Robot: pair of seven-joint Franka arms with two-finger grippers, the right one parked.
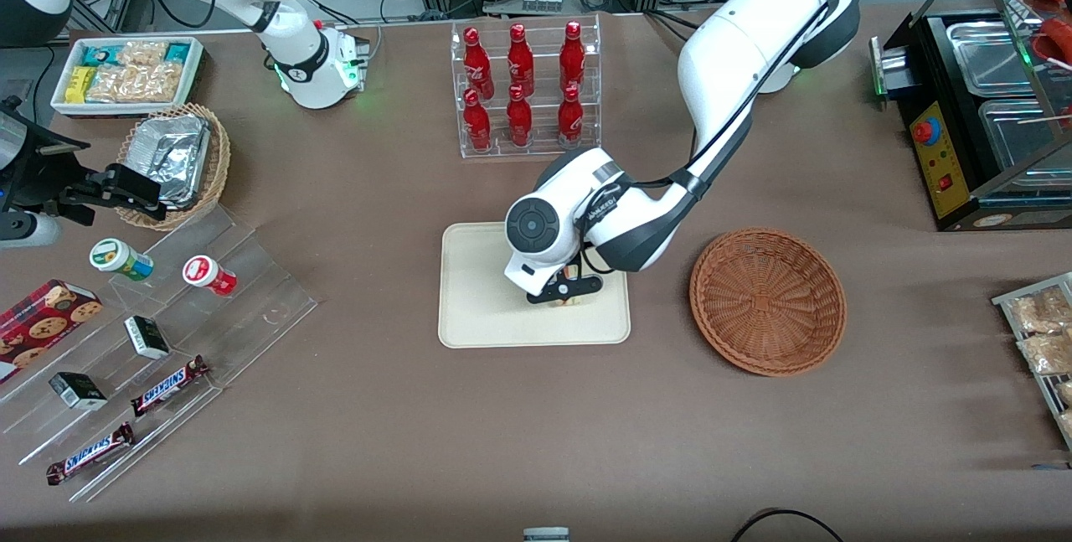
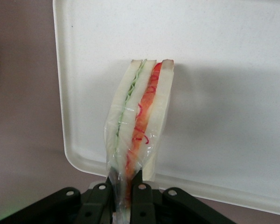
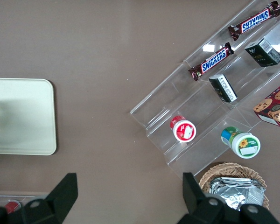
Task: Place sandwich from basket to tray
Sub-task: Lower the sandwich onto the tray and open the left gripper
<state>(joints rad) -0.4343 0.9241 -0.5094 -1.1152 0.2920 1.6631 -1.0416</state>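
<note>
My left gripper (image 1: 569,291) is low over the cream-white tray (image 1: 486,299), near the tray's end that faces the basket. Its black fingers (image 2: 141,189) are shut on the clear wrapper end of the sandwich (image 2: 140,116). The sandwich is a pale wedge with green and red filling stripes, and it points out from the gripper (image 2: 123,182) over the tray's surface (image 2: 224,70). I cannot tell whether it touches the tray. In the front view the arm's wrist hides most of it. The reddish-brown woven basket (image 1: 767,301) lies empty beside the tray, toward the working arm's end.
A clear rack of red bottles (image 1: 526,90) stands farther from the front camera than the tray. Toward the parked arm's end are a stepped acrylic shelf with snacks (image 1: 159,341), a tan basket of foil packets (image 1: 176,161) and a white snack bin (image 1: 126,73). A black food warmer (image 1: 980,106) stands at the working arm's end.
</note>
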